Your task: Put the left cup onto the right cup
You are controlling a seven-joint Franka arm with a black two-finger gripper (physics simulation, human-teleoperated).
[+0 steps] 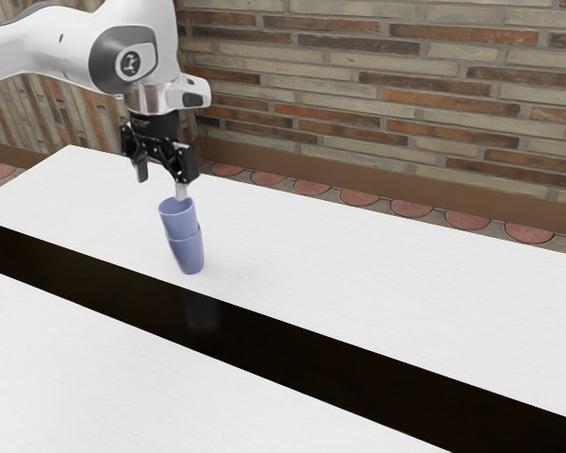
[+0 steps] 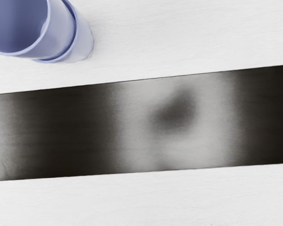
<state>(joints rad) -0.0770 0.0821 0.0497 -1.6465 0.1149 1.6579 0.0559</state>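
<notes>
Two pale blue-violet tapered plastic cups stand nested as one stack on the white table. The upper cup sits inside the lower cup, and only the lower one touches the tabletop. The stack rests on the white strip between the table's far edge and the broad black stripe that crosses the surface. It is near the stripe's border and toward the end of the table at the exterior view's left. The upper cup leans a little toward that same end, so its rim is not quite centred over the cup below.

The black two-finger hand hangs from the white robot arm directly above the stack, with its fingers spread apart. One fingertip reaches down to the upper cup's rim. The other finger is off to the side, clear of both cups, so nothing is pinched between them.

In the wrist view the open mouth of the upper cup shows, with the wall of the lower cup wrapped around it, on white surface just beside the black stripe. A soft dark blot lies on a paler patch of that stripe.

Behind the table's far edge is a brown brick wall above a floor of reddish round tiles.
</notes>
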